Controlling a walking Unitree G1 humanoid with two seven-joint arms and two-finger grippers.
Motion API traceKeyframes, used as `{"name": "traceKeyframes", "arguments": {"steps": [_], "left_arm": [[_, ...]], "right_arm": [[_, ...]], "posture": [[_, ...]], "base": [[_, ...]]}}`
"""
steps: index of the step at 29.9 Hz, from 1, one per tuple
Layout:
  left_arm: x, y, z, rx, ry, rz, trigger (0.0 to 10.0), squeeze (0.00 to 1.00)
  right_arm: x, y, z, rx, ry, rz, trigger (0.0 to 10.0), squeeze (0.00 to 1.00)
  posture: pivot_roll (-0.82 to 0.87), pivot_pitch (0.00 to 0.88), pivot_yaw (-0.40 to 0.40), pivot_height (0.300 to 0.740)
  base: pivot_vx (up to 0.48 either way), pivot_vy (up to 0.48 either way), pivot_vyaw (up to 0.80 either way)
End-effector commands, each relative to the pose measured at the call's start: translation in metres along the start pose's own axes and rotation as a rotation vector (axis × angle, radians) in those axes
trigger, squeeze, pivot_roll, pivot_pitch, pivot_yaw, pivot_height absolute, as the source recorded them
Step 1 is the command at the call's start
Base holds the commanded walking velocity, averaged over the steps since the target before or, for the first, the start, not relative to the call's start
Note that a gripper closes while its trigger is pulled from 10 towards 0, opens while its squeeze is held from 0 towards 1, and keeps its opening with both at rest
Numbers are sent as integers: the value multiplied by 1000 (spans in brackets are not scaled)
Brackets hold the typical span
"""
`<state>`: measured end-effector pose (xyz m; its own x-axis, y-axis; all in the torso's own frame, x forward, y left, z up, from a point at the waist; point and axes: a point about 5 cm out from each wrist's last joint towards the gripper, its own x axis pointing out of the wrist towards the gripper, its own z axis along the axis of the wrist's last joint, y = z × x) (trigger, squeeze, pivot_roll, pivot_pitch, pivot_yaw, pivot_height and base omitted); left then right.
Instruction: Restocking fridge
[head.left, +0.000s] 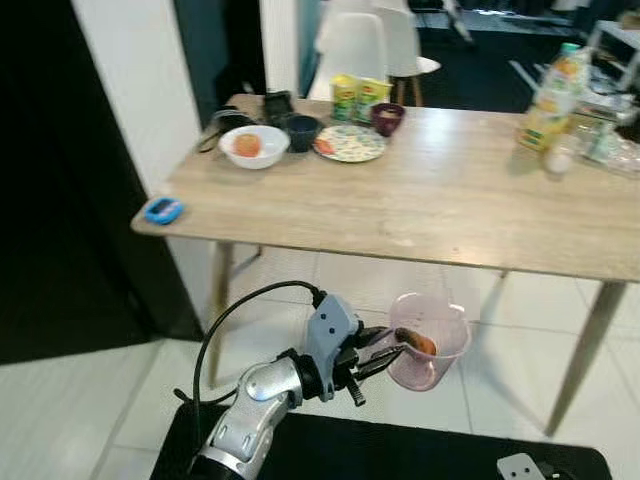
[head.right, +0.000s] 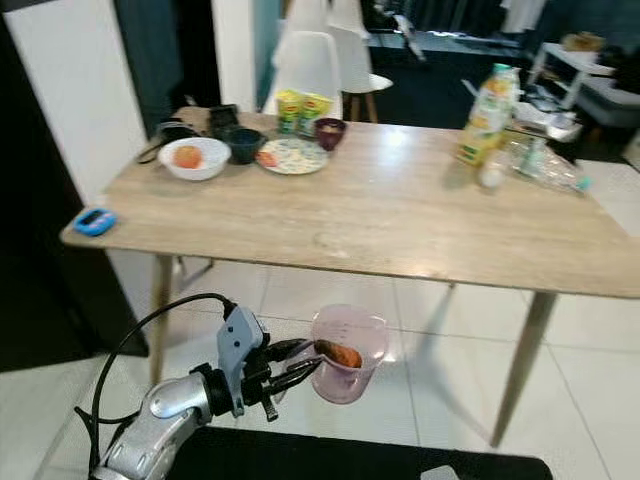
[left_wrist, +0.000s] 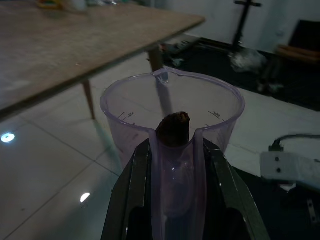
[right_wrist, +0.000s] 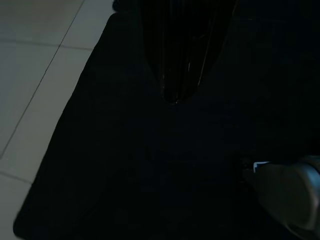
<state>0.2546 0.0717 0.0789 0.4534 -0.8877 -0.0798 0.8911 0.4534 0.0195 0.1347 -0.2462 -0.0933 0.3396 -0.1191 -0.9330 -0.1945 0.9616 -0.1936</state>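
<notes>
Before a wooden dining table (head.left: 420, 200), the left gripper (head.left: 385, 355) clamps the handle of a clear measuring jug (head.left: 430, 340), upright, carrot (head.left: 416, 342) inside, held forward over tiled floor.

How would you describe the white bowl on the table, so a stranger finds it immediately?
Look at the long wooden table, toward its far left corner. There, beside a dark blue cup and a patterned plate, sits the white bowl, the one holding a single orange fruit.
</notes>
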Motion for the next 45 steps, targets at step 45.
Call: {"name": "traceKeyframes", "arguments": {"steps": [45], "left_arm": [[-82, 7, -126, -207, 443, 510, 10000, 0]], "right_arm": [[-2, 5, -20, 32, -30, -33, 10000, 0]], "posture": [[6, 0, 28, 740]], "base": [[0, 0, -753]]}}
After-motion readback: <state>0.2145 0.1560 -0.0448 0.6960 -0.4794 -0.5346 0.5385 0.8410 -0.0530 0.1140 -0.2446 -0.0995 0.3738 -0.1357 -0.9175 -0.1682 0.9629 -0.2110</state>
